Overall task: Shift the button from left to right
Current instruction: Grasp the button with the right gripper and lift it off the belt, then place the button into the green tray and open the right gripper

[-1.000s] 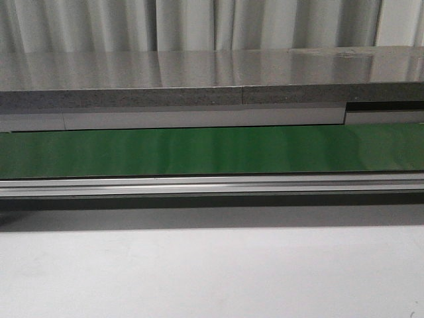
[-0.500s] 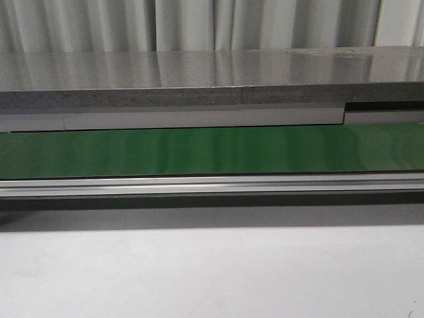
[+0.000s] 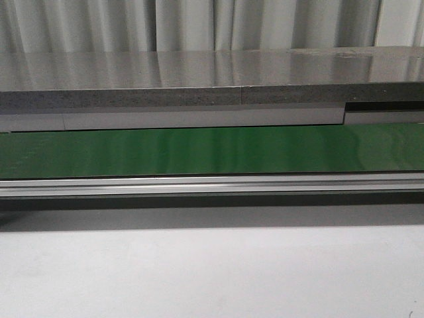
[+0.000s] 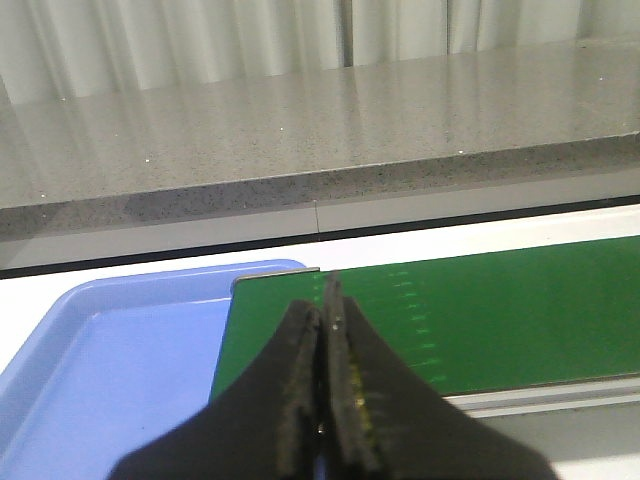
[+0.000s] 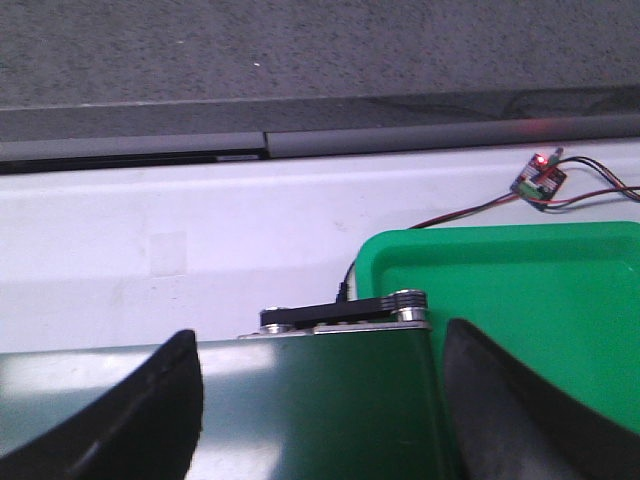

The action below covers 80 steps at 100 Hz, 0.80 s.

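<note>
Front view, near to far: pale table surface point(image 3: 212, 278); aluminium rail point(image 3: 212, 185); green conveyor belt point(image 3: 212, 151) running the full width; grey speckled counter point(image 3: 199, 83); pale curtain point(image 3: 199, 23) behind. No arm or gripper appears in this view; the button does not show on the belt here or in either wrist view, so its location cannot be told.

Left wrist view: left gripper point(image 4: 326, 330) has its fingers pressed together with nothing between them; just beyond the tips lies the end of the belt, with a blue tray point(image 4: 110, 360) beside it, the tray's floor bare as far as it shows.

Right wrist view: right gripper point(image 5: 320, 400) has its fingers wide apart over the belt's other end; past them a black roller bracket point(image 5: 345, 310); a green tray point(image 5: 520, 300) beside the belt end; farther off a small circuit board point(image 5: 538, 180) with a red light and wires on the white table.
</note>
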Tool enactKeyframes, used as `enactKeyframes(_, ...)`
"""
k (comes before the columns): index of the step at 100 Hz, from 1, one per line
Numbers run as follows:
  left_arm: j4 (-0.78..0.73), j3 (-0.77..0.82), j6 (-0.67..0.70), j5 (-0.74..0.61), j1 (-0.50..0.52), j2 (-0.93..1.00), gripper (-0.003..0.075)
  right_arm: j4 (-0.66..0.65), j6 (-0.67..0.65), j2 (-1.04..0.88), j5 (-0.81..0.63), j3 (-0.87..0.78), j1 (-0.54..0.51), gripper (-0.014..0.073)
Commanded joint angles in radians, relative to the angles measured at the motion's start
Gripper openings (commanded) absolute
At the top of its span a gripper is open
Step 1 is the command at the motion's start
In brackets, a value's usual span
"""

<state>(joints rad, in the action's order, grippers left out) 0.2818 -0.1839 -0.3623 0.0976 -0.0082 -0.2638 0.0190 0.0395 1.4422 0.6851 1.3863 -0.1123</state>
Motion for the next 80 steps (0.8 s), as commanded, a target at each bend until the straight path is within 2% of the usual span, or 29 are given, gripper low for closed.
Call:
enactKeyframes(1, 0.009, -0.03, 0.001, -0.067, -0.006, -0.008, -0.002, 0.005, 0.001, -0.126, -0.131, -0.074, 0.029, 0.051)
enactKeyframes(35, 0.009, -0.03, 0.001, -0.067, -0.006, -0.008, -0.002, 0.013, 0.001, -0.518, -0.423, -0.538, 0.055, 0.051)
enactKeyframes(54, 0.009, -0.03, 0.001, -0.067, -0.006, -0.008, -0.002, 0.015, 0.001, -0.711, -0.429, -0.728, 0.055, 0.051)
enactKeyframes(80, 0.009, -0.03, 0.001, -0.067, -0.006, -0.008, -0.002, 0.031, 0.001, -0.955, -0.412, -0.897, 0.055, 0.051)
